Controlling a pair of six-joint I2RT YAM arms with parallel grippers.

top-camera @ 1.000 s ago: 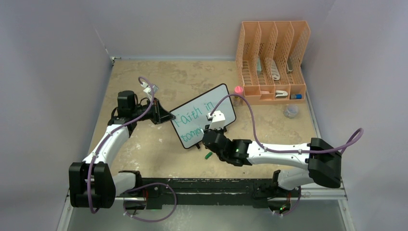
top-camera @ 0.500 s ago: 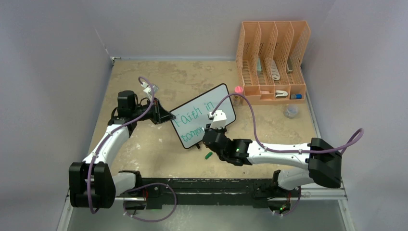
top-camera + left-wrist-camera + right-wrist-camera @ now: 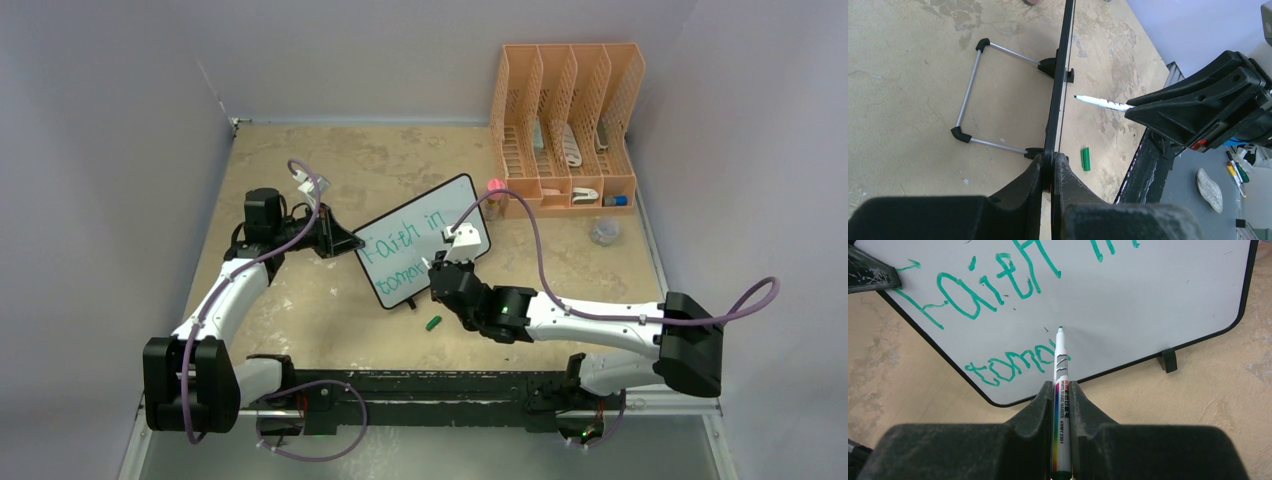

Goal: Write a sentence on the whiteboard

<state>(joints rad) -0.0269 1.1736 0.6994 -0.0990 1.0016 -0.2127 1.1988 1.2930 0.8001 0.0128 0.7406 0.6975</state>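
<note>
Right wrist: right pincer (image 3: 1062, 390) clamped shut on marker (image 3: 1060, 360), tip just short of the whiteboard (image 3: 1158, 295), by line 2 of the green sentence (image 3: 998, 285). Left pincer (image 3: 1050, 162) pinched tight on the whiteboard's edge. Board stands mid-table (image 3: 300, 320), green cap (image 3: 1086, 158) lying in front.
</note>
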